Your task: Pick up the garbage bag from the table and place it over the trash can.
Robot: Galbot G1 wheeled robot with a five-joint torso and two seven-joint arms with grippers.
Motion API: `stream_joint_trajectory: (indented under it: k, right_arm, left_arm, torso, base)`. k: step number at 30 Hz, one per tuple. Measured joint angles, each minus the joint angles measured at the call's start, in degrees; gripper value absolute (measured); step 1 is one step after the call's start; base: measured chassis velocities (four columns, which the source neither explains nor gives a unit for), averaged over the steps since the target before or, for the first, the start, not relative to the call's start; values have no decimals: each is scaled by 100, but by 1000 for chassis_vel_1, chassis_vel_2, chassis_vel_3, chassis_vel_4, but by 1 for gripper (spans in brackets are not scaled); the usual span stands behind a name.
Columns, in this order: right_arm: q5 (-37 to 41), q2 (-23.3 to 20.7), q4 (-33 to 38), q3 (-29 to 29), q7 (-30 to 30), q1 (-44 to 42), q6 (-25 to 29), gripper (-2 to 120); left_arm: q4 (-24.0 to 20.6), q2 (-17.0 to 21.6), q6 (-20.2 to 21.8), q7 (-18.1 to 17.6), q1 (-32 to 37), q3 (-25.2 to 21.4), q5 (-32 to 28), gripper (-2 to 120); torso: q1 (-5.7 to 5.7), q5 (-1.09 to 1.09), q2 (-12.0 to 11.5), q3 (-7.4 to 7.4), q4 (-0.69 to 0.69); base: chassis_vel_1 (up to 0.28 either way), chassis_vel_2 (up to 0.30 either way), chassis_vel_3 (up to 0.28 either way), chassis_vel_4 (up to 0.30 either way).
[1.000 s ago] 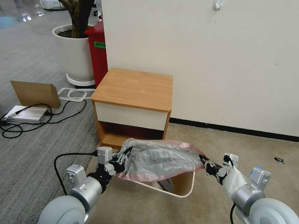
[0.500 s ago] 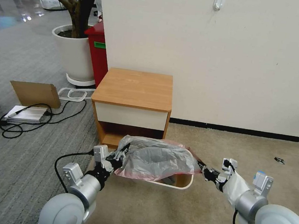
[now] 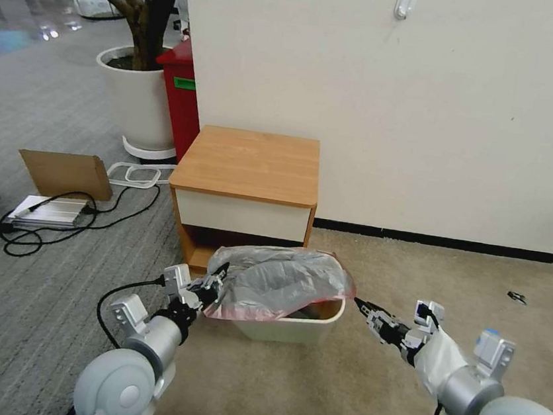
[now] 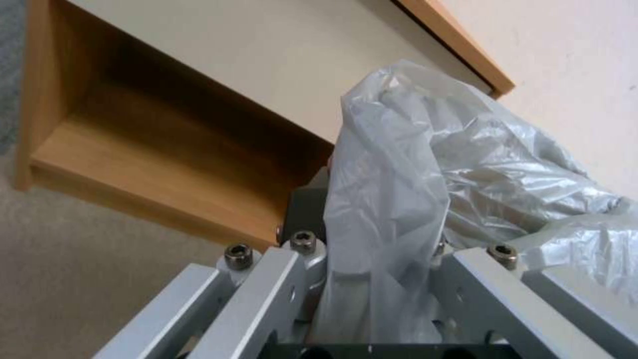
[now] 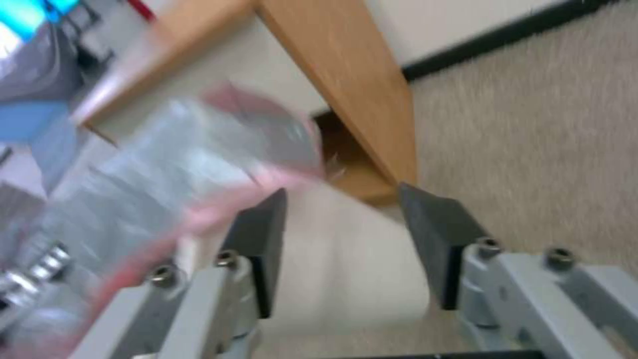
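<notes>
**Bag draped on the bin, right gripper let go**

Our left gripper [image 3: 213, 287] is clamped on the left edge of the garbage bag [image 3: 278, 281]; from the left wrist we see the grey plastic [image 4: 398, 209] bunched between the metal fingers [image 4: 279, 279]. Our right gripper [image 3: 360, 305] stands spread apart with nothing in it, just beside the right end of the trash can [image 3: 289, 332] and, as far as the blurred right wrist view [image 5: 339, 249] lets us judge, clear of the bag's pink rim [image 5: 219, 214].

The bag lies crumpled over the top of the can, which stands on the carpet in front of the table [image 3: 251, 165]; the can's front right rim is uncovered.

Half a second ago both grippers held the bag stretched between them above the can. Since then the bag has dropped onto the can and gathered toward the left, the right gripper has released its corner and risen a little, and the left gripper has sunk lower.
</notes>
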Motion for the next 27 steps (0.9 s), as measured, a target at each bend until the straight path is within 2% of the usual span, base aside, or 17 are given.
stream_joint_trajectory:
  k: [1,4,6,8,12,17,20,27]
  right_arm:
    - [-49,79,276,-5,5,-89,143,58]
    - [-32,140,419,-85,13,-115,294,65]
    - [115,170,458,-281,-245,-5,548,77]
    - [173,181,460,-381,-282,39,621,78]
    - [688,358,460,-1059,-108,111,686,98]
    - [561,365,454,-1507,-152,177,593,100]
    - [170,313,403,-1981,-51,434,496,100]
    - [50,430,155,-2264,198,789,477,100]
  left_arm:
    - [7,23,-8,-1,3,-18,42,11]
    - [7,49,-33,-1,10,-27,154,11]
    - [10,92,-146,-1,7,-18,455,11]
    - [15,105,-216,0,4,-1,591,11]
    - [-12,116,-529,-4,24,79,1255,11]
    - [-19,104,-739,-5,34,136,1560,11]
    - [-24,53,-902,-5,18,221,1879,11]
    - [-171,21,-1122,72,14,331,2493,11]
  torso:
    - [0,-1,0,0,0]
    - [0,-3,0,0,0]
    - [0,0,0,0,0]
    - [0,-1,0,0,1]
    - [0,0,0,0,1]
    - [0,-1,0,0,0]
    - [0,-1,0,0,0]
    - [0,0,0,0,0]
  base:
    - [0,0,0,0]
    - [0,0,0,0]
    - [0,0,0,0]
    - [0,0,0,0]
    - [0,0,0,0]
    - [0,0,0,0]
    - [0,0,0,0]
    - [0,0,0,0]
